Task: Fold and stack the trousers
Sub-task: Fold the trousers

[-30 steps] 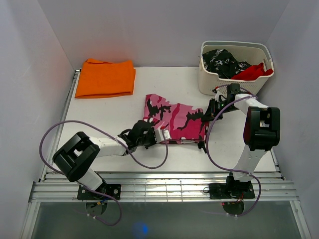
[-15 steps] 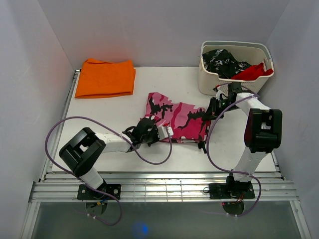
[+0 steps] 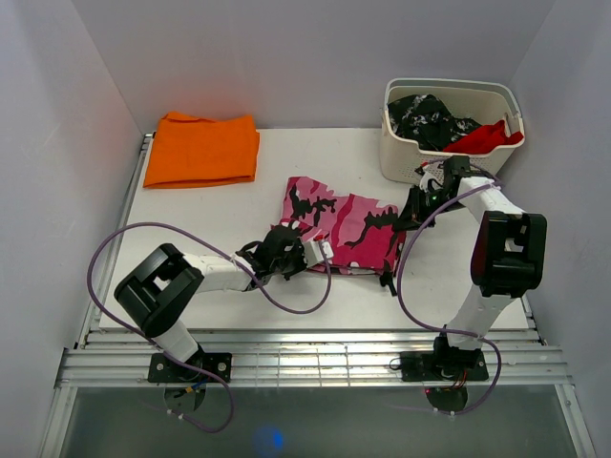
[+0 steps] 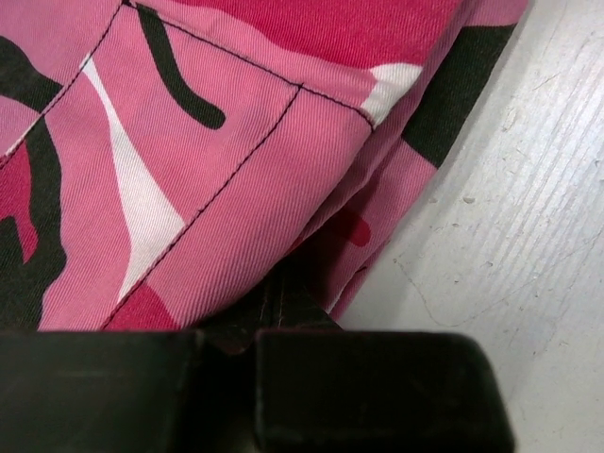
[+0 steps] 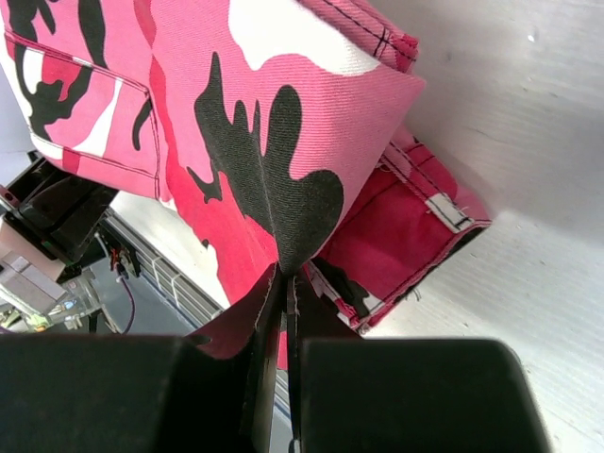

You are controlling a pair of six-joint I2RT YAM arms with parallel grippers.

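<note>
While both arms pinch cloth, it's mid-fold on the trousers (image 3: 344, 229)
Left gripper (image 3: 322, 252) & right gripper (image 3: 406, 218) are each clamped tight on a corner, cloth at mid-table. Long axis runs left-right, left end angled toward the back; can't tell waist from hem. Next imo: let go with the left gripper first while the right still holds its corner, keep edges lined up.

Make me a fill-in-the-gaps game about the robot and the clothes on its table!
The left hand and right hand both grip the pink camouflage ___.
The folded cloth at the table's far left corner is coloured ___.
The black speckled garment and the red cloth lie in a white ___.
Missing words: trousers; orange; basket.
</note>
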